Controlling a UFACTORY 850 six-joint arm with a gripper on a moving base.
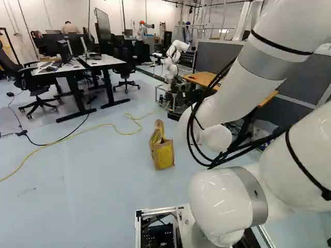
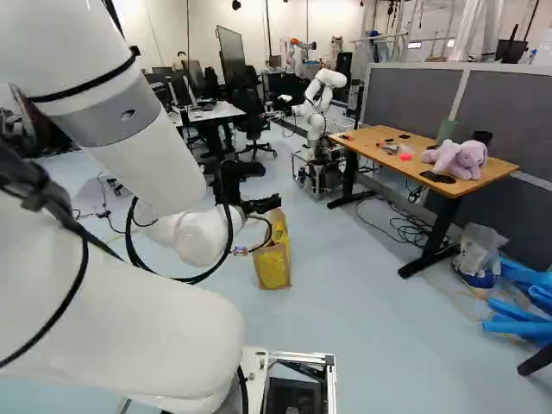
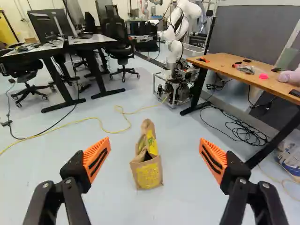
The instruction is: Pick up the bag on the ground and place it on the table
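The floor was pale blue, with a yellow cable lying across it. White-topped desks on dark legs stood near black wheeled chairs. Grey partitions stood at the right base view's right. The far wall was pale, brightly lit.

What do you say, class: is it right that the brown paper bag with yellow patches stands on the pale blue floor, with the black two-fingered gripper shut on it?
Not quite: the gripper is open, not shut on the bag. The wrist view shows its orange pads wide apart. The bag does stand on the floor.
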